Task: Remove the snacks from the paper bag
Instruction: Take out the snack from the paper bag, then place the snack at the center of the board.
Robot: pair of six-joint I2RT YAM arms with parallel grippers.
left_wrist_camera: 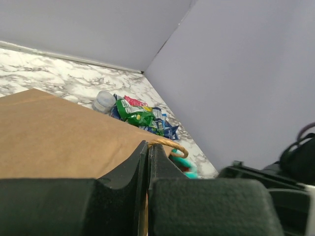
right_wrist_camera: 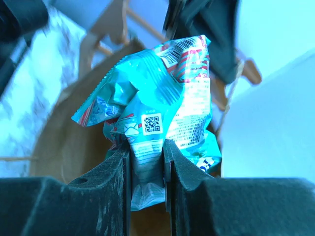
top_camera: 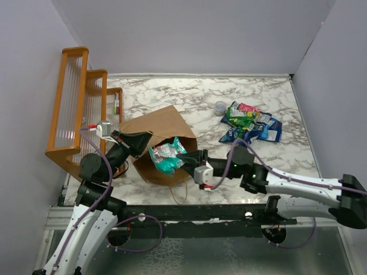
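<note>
The brown paper bag (top_camera: 160, 129) lies on its side on the marble table, mouth toward the near edge. My left gripper (top_camera: 142, 143) is shut on the bag's rim by its twisted handle (left_wrist_camera: 170, 143). My right gripper (top_camera: 182, 159) is shut on a teal snack packet (top_camera: 165, 156) at the bag's mouth; the right wrist view shows the packet (right_wrist_camera: 157, 118) pinched between the fingers. Several blue, green and pink snack packets (top_camera: 250, 123) lie in a pile at the far right of the table, and they also show in the left wrist view (left_wrist_camera: 140, 114).
An orange wooden rack (top_camera: 77, 109) stands at the left, close to the bag and my left arm. A small clear plastic cup (top_camera: 220, 106) sits beside the packet pile. Grey walls enclose the table at the back and sides.
</note>
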